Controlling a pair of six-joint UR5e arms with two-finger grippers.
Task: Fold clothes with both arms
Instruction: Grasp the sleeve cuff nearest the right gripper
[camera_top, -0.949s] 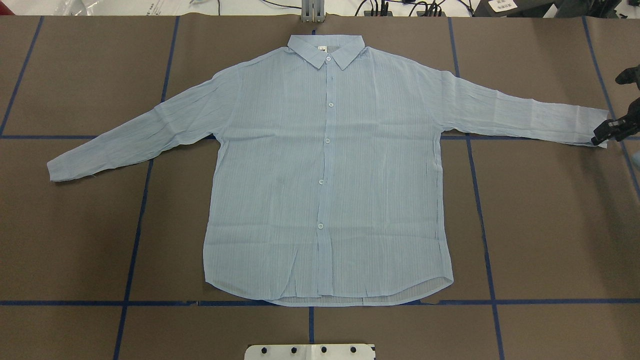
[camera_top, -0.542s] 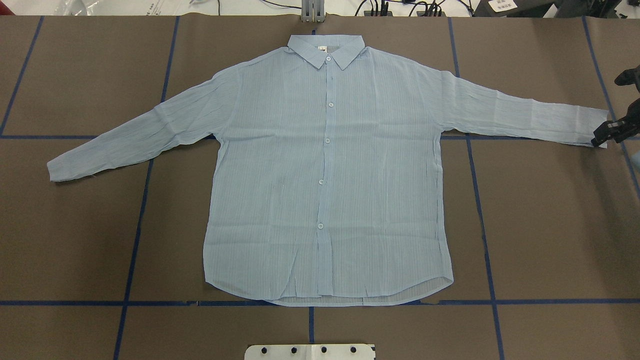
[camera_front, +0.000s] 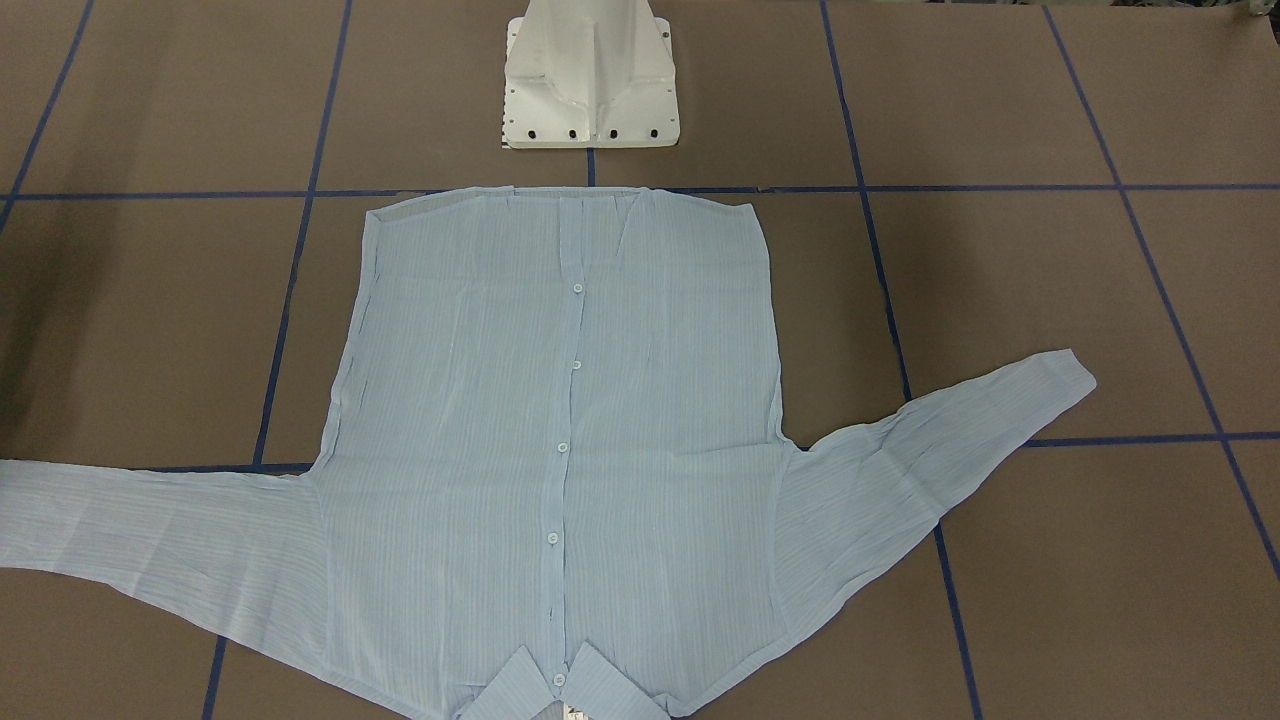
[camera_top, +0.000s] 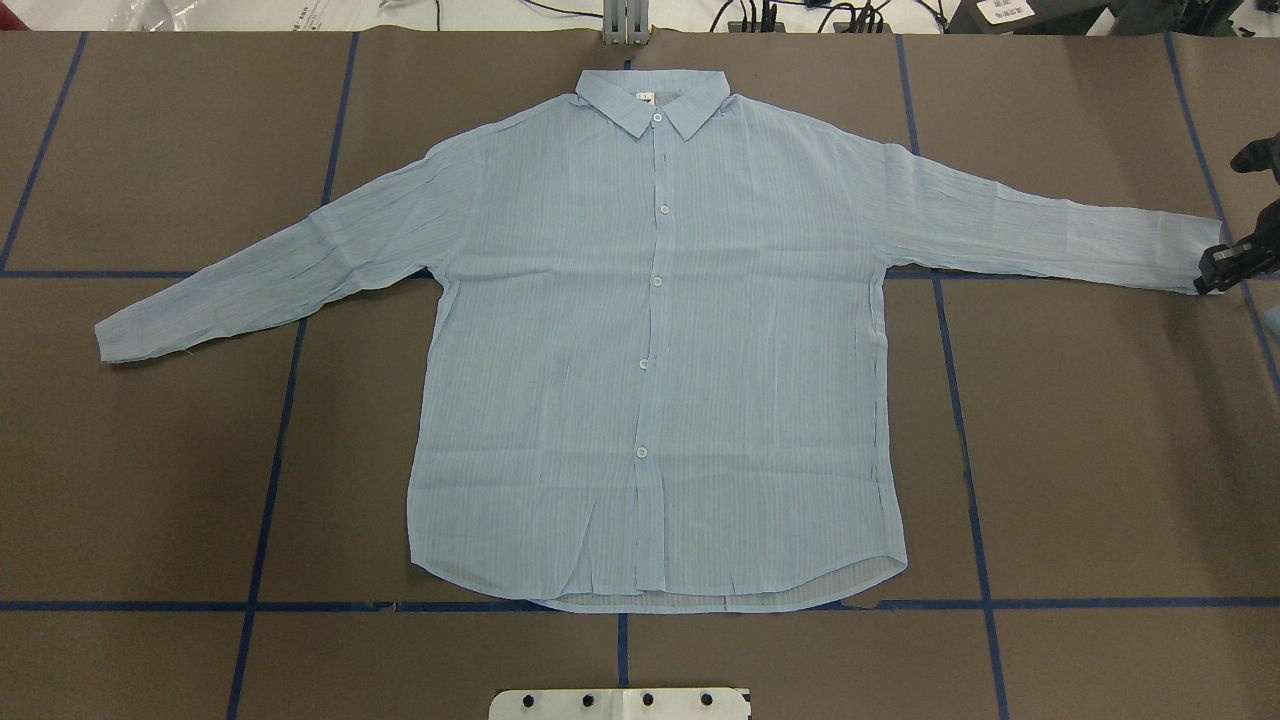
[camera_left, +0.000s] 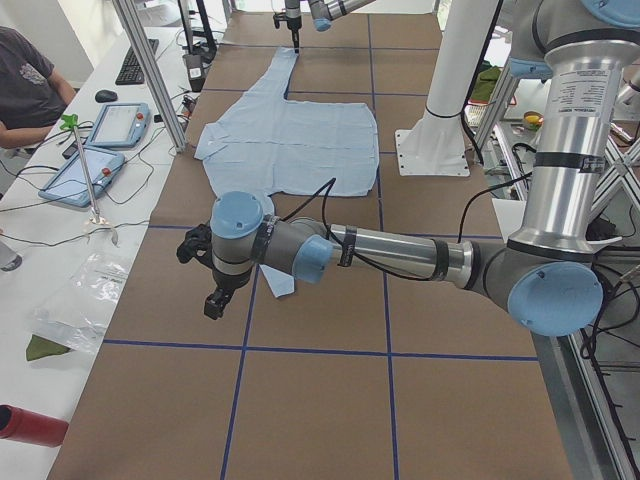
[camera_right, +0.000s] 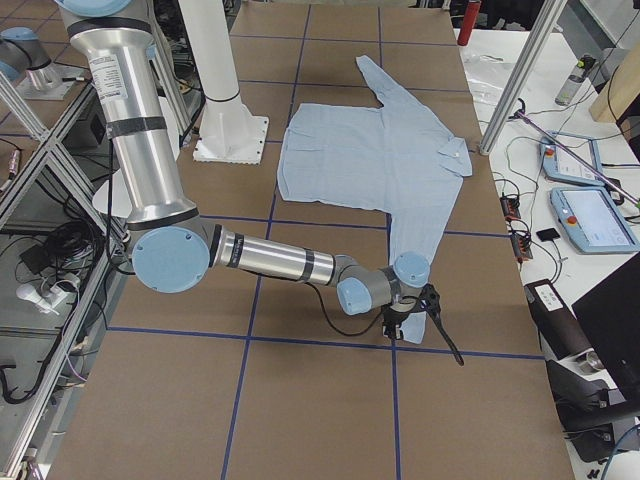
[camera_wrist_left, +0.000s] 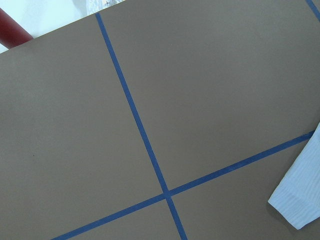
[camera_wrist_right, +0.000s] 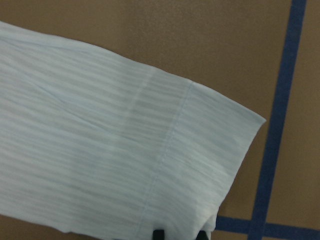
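Note:
The light-blue shirt lies flat and buttoned on the brown table, collar at the far side and both sleeves spread out; it also shows in the front-facing view. My right gripper is down at the end of the right sleeve's cuff. In the right wrist view its two black fingertips stand a little apart at the cuff's edge. My left gripper hovers over bare table just beyond the left cuff. I cannot tell whether it is open or shut.
The white pedestal base stands on the robot's side of the shirt's hem. Blue tape lines cross the table. A side bench with tablets, a red bottle and a seated person runs along the far edge.
My right gripper has slid slightly outward along the right cuff, toward its end. The shirt has barely moved.

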